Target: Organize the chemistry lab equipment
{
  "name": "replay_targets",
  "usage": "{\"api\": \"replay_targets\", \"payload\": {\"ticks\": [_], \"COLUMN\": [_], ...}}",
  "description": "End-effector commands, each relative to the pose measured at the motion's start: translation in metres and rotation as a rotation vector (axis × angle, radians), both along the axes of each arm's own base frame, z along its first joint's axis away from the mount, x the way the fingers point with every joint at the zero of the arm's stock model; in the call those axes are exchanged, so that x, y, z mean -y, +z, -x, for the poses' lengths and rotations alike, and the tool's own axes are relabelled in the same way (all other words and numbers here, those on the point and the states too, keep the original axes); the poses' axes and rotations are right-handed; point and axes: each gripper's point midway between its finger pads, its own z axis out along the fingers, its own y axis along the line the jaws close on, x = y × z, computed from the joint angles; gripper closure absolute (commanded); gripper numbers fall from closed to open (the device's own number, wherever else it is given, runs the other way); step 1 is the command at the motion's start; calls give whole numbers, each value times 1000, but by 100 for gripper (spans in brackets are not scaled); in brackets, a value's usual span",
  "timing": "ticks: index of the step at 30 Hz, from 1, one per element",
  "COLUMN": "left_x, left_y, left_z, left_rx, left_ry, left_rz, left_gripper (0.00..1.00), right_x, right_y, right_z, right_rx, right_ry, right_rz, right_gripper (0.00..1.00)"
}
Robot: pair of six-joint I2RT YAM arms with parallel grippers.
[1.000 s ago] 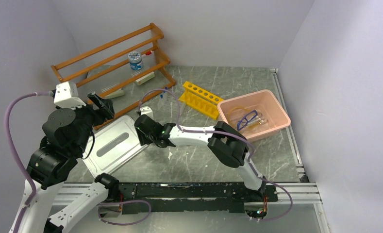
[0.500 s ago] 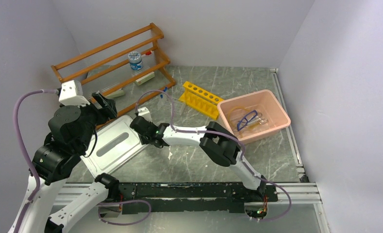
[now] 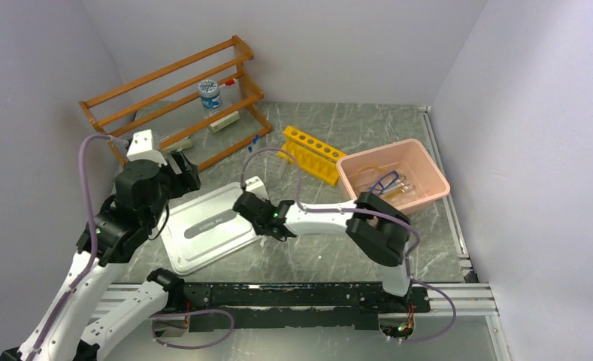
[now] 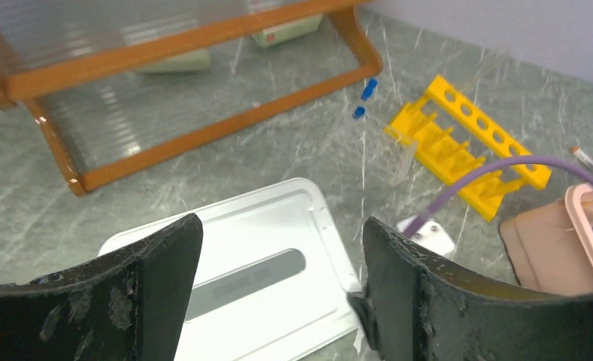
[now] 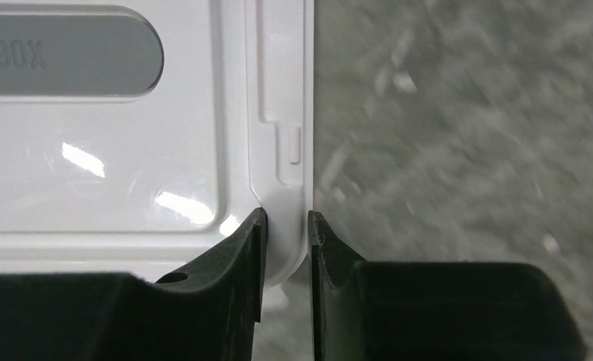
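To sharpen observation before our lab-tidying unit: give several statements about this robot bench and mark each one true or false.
1. The right gripper pinches a corner rim of the white box lid. True.
2. The left gripper holds a test tube. False: it is open and holds nothing.
3. The yellow test tube rack stands inside the pink tub. False: it stands on the table beside the tub.
4. A small jar stands on the wooden shelf rack. True.
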Motion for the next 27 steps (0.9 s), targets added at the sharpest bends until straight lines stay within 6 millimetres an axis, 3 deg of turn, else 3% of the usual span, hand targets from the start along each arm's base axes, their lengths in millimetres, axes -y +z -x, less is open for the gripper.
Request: {"api": "replay_targets", "payload": {"ticks": [1, 5, 10, 13, 16, 22, 27], "left_x": [23, 44, 58, 57, 55, 63, 64], "left_y": [-28, -73, -146, -180, -205, -231, -250], "left_z": [-9, -13, -11, -6, 1, 7, 11], "left_rx": [-52, -160, -353, -465, -556, -634, -678], "left_ry": [-61, -118, -142, -128, -112, -122, -122], "left_rz": [72, 114, 103, 72, 50, 80, 77], "left_gripper": [18, 17, 17, 16, 16, 15, 19], "right_x": [83, 138, 187, 190, 179, 167, 180], "right_y": [-24, -18, -1, 8, 13, 16, 12], "right_z": [32, 41, 25, 14, 9, -3, -16], "right_rx": [-87, -88, -31, -23, -23, -31, -36], "right_ry": [-18, -116, -262, -291, -252, -246, -330], "right_rz": [198, 240, 244, 181, 124, 102, 116], "right_gripper": [85, 86, 86, 80, 69, 65, 65]}}
